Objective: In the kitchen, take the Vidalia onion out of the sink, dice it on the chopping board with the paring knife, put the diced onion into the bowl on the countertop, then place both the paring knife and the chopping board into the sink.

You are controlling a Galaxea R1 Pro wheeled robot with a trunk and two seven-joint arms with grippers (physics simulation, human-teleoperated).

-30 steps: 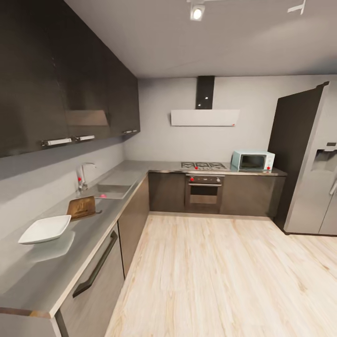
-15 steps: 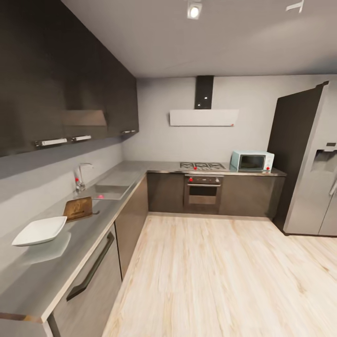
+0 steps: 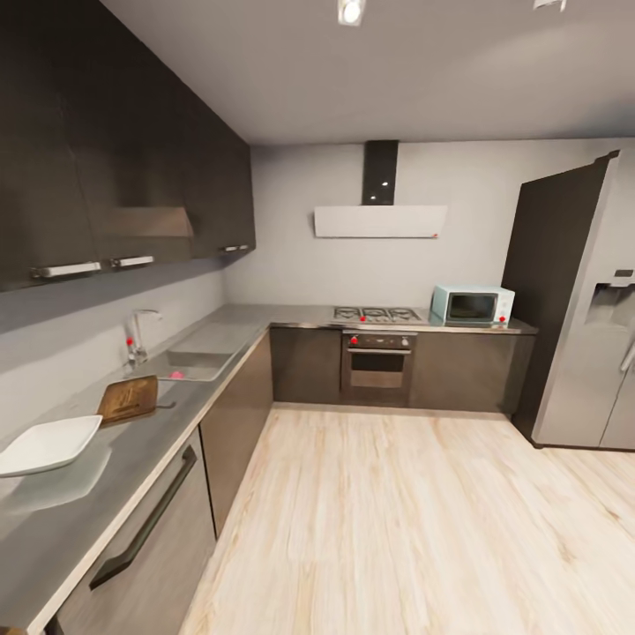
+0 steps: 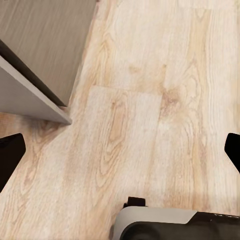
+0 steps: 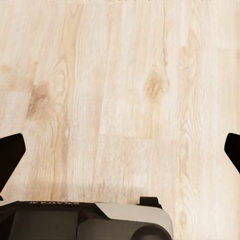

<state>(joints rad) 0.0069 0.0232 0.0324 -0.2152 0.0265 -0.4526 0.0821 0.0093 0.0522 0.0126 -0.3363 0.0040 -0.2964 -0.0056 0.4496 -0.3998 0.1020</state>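
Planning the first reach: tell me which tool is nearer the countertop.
Left. The left tool hangs open over floor beside the countertop corner; the right tool, open, has only wood floor beneath.

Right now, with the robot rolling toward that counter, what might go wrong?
The bowl sits back toward the wall, on the near side of the chopping board and sink, so an arm reaching past could knock it. The left gripper hangs open above the floor beside a cabinet corner, so turning tightly might clip it. A small pinkish thing in the sink may be the onion, but that is unclear from here.
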